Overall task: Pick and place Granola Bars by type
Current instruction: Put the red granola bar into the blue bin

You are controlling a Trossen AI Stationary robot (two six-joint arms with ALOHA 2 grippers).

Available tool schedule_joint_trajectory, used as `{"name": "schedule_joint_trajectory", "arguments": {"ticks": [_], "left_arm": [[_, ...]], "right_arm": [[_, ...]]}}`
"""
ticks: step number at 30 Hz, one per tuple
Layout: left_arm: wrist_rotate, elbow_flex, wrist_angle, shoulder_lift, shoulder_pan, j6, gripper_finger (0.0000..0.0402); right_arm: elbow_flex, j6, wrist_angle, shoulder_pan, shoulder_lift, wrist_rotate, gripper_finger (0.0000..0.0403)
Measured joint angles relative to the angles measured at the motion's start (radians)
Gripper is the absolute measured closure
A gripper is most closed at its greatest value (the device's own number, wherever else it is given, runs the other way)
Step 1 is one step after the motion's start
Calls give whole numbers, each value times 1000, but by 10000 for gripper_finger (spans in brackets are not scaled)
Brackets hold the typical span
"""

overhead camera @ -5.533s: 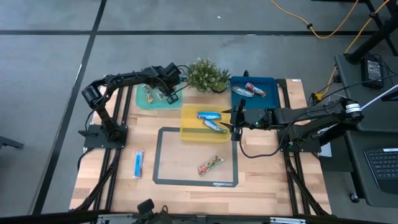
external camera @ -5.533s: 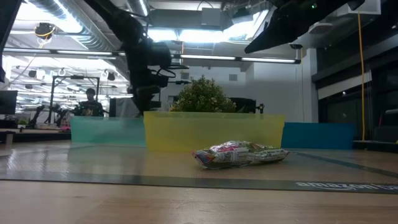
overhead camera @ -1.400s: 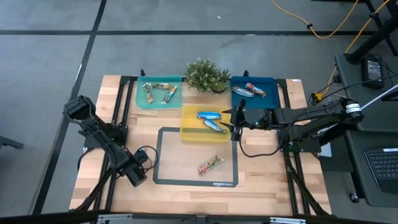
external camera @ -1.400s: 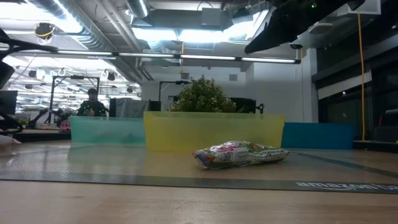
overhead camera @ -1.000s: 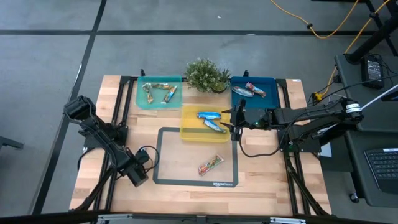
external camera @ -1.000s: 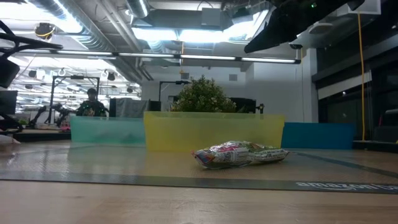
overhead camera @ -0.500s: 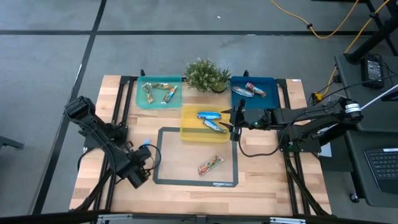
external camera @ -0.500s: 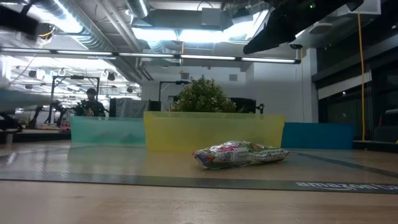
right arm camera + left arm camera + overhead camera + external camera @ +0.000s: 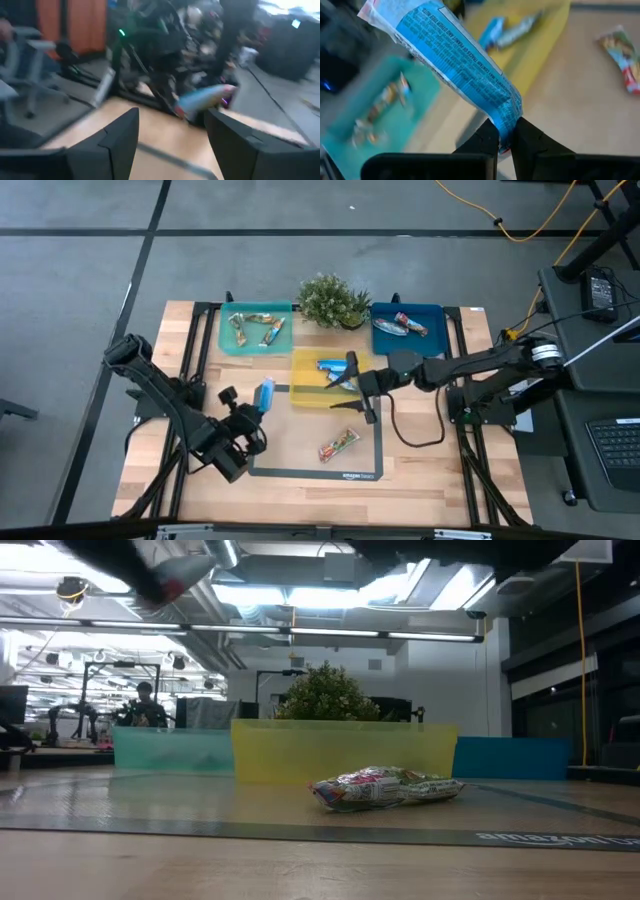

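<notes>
My left gripper (image 9: pixel 260 410) is above the table's left half, shut on a bright blue granola bar (image 9: pixel 265 392), which is lifted off the wood. My right gripper (image 9: pixel 350 387) is open and holds nothing, over the near right part of the yellow tray (image 9: pixel 305 392), where two blue bars (image 9: pixel 332 370) lie. A silvery bar with red print (image 9: pixel 339 444) lies flat on the dark-edged mat. Tan bars (image 9: pixel 256 330) lie in the teal tray (image 9: pixel 228 342), and silvery bars (image 9: pixel 403 325) lie in the blue tray (image 9: pixel 430 340). My left gripper pinches the blue bar's crimped end (image 9: pixel 506 131) between its two fingertips (image 9: pixel 490 137). The fingers slant downward, coming from the table's near left. The rest of the wrapper (image 9: pixel 445 60) sticks out past the fingertips toward the far side, clear of the table.
A potted plant (image 9: pixel 333 300) stands at the far edge between the teal and blue trays. The grey mat's frame (image 9: pixel 262 470) marks the table's near middle. Bare wood (image 9: pixel 420 470) lies to the near right. Both grippers are close together by the yellow tray's near side.
My left gripper has taken the blue bar from the near left of the table. It has lifted the bar clear and carried it up and toward the yellow tray, tipping its fingers upward. My right gripper has swung toward the table's left over the yellow tray, still open.
</notes>
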Motion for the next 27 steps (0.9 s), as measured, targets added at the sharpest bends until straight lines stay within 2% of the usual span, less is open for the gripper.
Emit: {"name": "schedule_joint_trajectory", "arguments": {"ticks": [5,10,17,21,27], "left_arm": [[-138,1,67,0,23,110,380],[-250,1,200,19,37,241,380],[-243,1,421,87,41,533,380],[-253,0,477,129,41,569,380],[-297,0,515,157,41,583,380]], "right_arm": [[0,83,187,-22,70,-111,173],[0,140,265,-44,116,-181,154],[0,230,401,-55,171,-262,88],[0,261,442,-54,190,-279,60],[23,295,446,-54,218,-250,55]]}}
